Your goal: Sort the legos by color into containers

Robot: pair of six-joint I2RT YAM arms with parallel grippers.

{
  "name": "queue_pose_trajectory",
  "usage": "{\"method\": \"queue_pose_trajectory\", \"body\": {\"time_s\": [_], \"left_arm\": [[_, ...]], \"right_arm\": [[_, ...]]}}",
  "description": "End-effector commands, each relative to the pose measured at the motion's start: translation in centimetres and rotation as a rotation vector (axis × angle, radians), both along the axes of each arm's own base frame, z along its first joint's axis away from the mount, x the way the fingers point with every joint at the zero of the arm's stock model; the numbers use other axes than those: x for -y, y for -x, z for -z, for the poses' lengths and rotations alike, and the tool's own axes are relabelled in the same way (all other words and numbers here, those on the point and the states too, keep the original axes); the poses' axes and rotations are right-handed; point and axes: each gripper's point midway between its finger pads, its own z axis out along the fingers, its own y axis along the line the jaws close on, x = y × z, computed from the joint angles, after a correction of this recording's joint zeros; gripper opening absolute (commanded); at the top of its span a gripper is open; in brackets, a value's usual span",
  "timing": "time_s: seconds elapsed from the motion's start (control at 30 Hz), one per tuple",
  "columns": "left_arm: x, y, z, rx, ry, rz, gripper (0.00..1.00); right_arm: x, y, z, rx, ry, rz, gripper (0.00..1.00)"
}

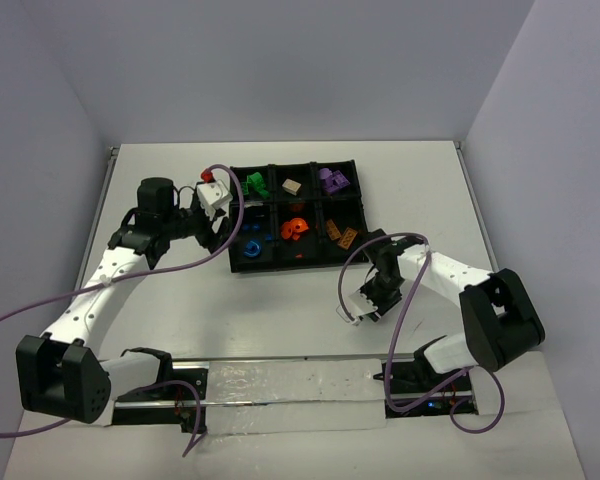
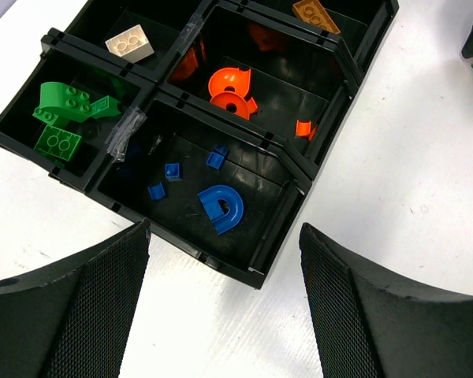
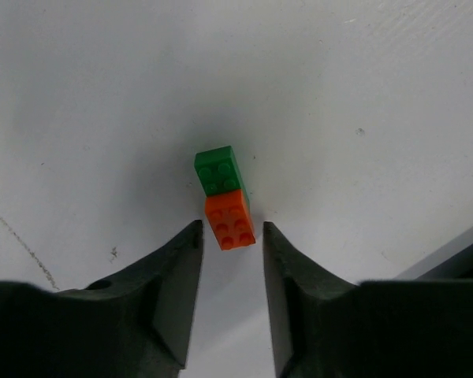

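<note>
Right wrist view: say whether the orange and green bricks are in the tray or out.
Out. The orange brick and green brick lie touching on the bare white table.

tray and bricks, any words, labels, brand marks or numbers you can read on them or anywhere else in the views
None: no text can be read in any view.
The black tray shows no label or number.
The stud tops of the orange brick and the green brick are too blurred to show any brand mark.
</note>
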Motion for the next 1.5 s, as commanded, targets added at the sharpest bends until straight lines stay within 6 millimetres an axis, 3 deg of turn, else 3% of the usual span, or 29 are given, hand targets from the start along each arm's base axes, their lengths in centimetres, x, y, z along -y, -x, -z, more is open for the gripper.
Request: {"method": "queue_pose_trajectory", "body": {"time_s": [0.0, 0.1, 0.27, 0.33, 0.43, 0.77, 0.9, 1.1, 1.47], "left_arm": [[0.2, -0.7, -1.3, 0.047, 0.005, 0.006, 0.82], [0.3, -0.8, -1.4, 0.048, 0.008, 0.006, 0.82], [0.3, -0.7, -1.6, 0.044, 0.015, 0.003, 0.82], [0.4, -0.4, -1.8, 0.037, 0.027, 0.005, 0.82], [0.9, 0.6, -2.6, 0.018, 0.074, 0.035, 0.84], [3.9, 5.0, -6.3, -0.083, 0.316, 0.201, 0.87], [4.9, 4.8, -8.5, -0.054, 0.349, 0.246, 0.86], [6.6, 4.7, -10.9, -0.047, 0.376, 0.324, 0.85], [9.3, 6.1, -10.3, -0.033, 0.352, 0.421, 0.86]], "right_arm": [[-0.4, -0.4, 0.0, 0.023, -0.007, -0.025, 0.39], [-0.4, -0.7, 0.0, 0.034, -0.007, -0.021, 0.31], [-0.6, -0.7, -0.4, 0.031, -0.017, 0.027, 0.05], [-1.0, -1.0, -1.5, 0.039, -0.04, 0.073, 0.0], [-2.8, -0.7, -4.3, -0.019, -0.13, 0.16, 0.0], [-15.2, -6.0, -22.6, -0.271, -0.717, 0.619, 0.0], [-18.2, -6.7, -26.8, -0.369, -0.852, 0.66, 0.0], [-20.1, -6.6, -28.2, -0.434, -0.9, 0.684, 0.0], [-20.9, -6.4, -27.8, -0.447, -0.901, 0.735, 0.0]]}}
